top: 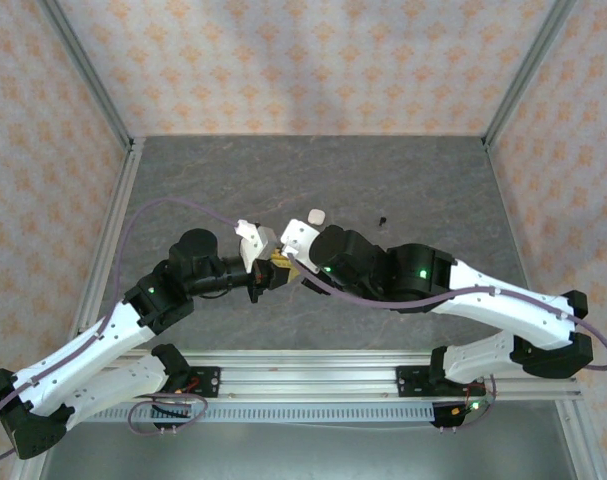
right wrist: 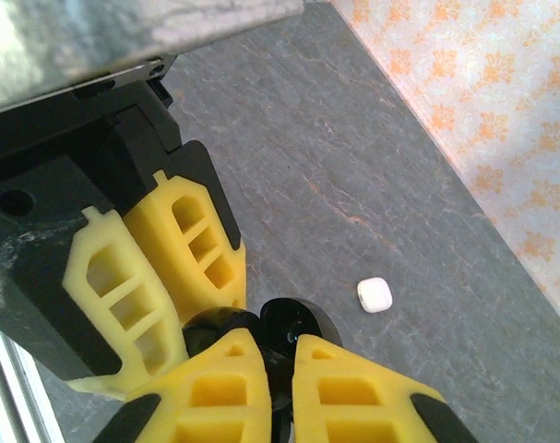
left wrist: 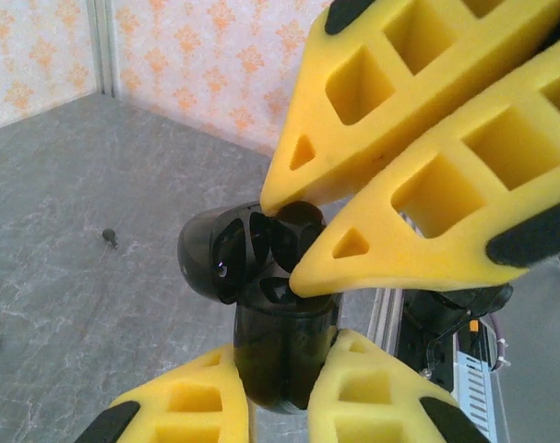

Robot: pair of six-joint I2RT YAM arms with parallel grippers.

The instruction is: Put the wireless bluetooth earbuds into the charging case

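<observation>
Black case point(left wrist: 280, 337), lid open, is pinched by the left fingers point(left wrist: 196, 403) above mid-bench point(top: 233, 170). Right fingers point(left wrist: 399, 257) pinch a black bud point(left wrist: 296, 231) at its mouth, seemingly not yet seated. Second bud point(top: 383, 219) lies at 1 o'clock, white case point(top: 317, 216) at 12: most remains.

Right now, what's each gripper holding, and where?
Left gripper clamps the case by its lower body; right gripper pinches a black earbud at the case's mouth.

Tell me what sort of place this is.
Probably a lab robot cell: a grey table boxed in by aluminium posts and patterned panels, with a left arm and right arm bolted to a rail.
</observation>
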